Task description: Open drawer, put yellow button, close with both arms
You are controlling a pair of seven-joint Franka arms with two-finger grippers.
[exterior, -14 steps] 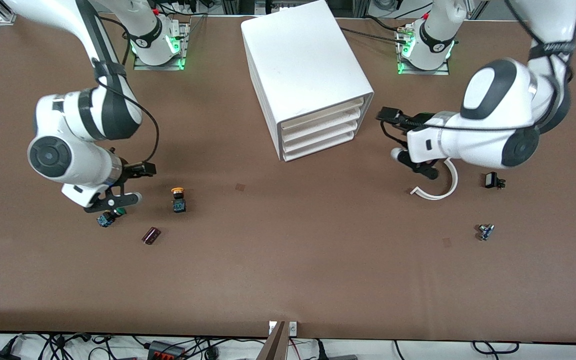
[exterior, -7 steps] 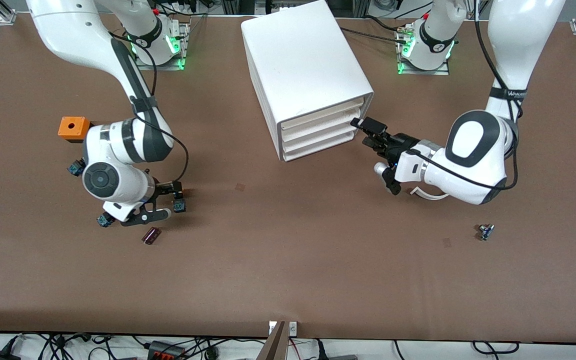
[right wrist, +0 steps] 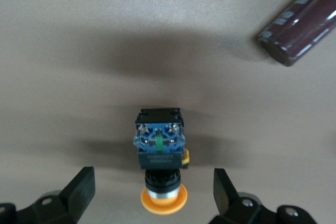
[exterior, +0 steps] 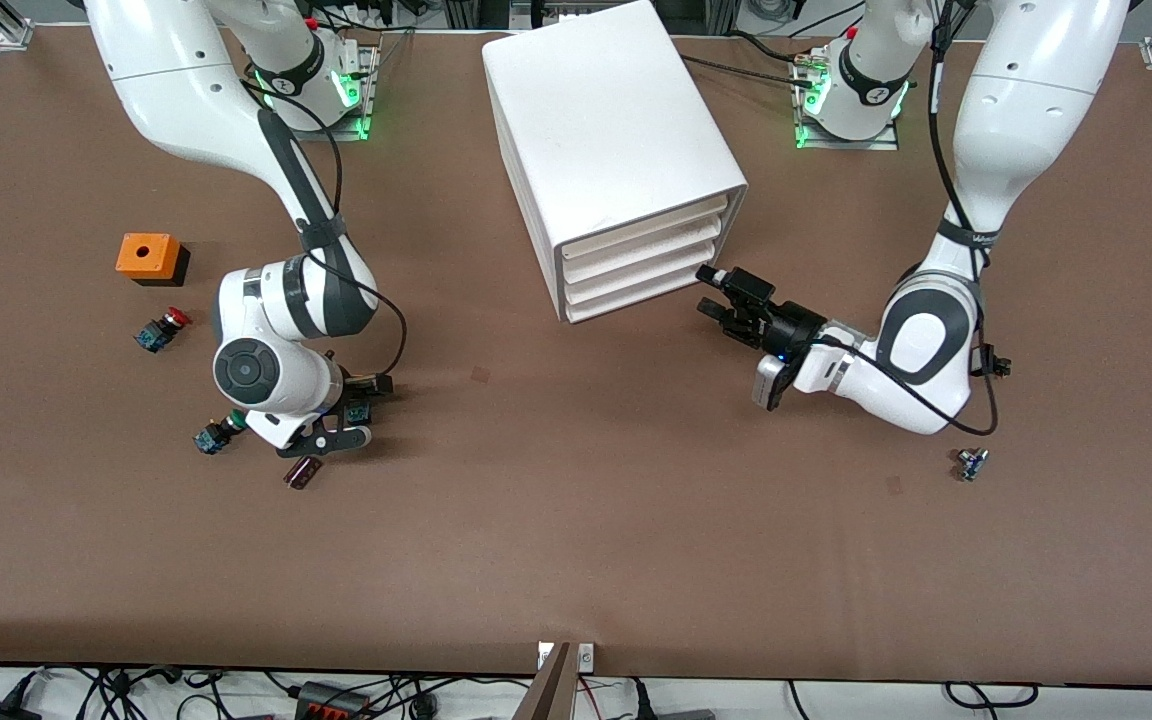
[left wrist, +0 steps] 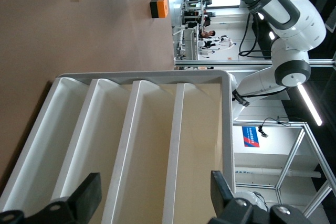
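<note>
Currently all four drawers sit closed in the boxy white plastic cabinet (exterior: 612, 130); opening, loading and closing remain. My left gripper (exterior: 731, 300), fingers spread and holding nothing, faces the cabinet front, with the top drawer (left wrist: 197, 150) ahead between the fingers. My right gripper (exterior: 348, 412), also spread and empty, hangs over the yellow button (right wrist: 159, 163), which lies on its side on the matte brown table (exterior: 576, 540) beside a glossy maroon cylindrical capacitor (right wrist: 299, 27). Round orange-yellow cap, black-and-blue blocky body.
</note>
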